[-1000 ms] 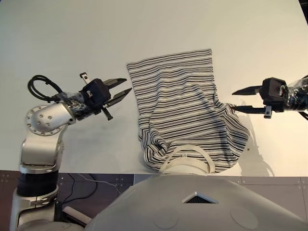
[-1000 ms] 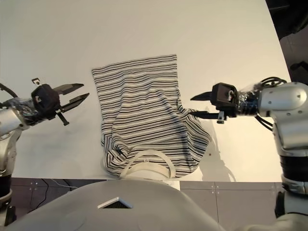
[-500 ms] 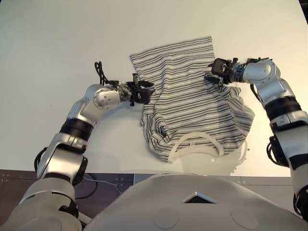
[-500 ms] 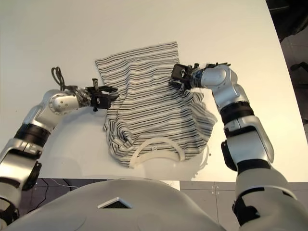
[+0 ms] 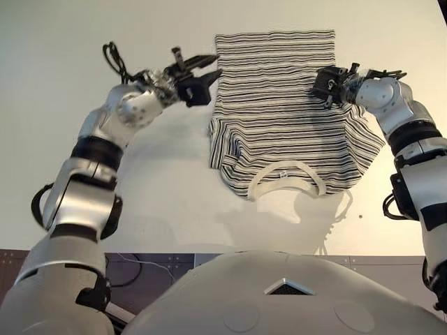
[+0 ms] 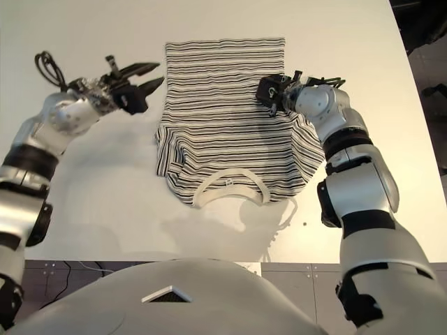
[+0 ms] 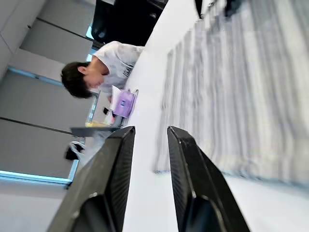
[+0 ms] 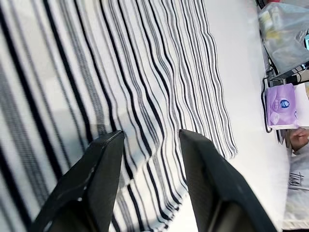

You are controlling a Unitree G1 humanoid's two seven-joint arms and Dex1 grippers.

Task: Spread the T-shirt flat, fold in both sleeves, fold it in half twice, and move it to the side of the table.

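Left eye view: one striped T-shirt (image 5: 279,118) on one table (image 5: 174,209), left tool (image 5: 213,66) and right tool (image 5: 320,85) both spread.

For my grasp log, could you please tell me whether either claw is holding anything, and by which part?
Nothing is held. The left claw is open beside the T-shirt; the right claw is open over its cloth, pinching none.

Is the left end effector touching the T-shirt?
No. In the left eye view the left end effector meets the T-shirt edge; but it is higher than the cloth.
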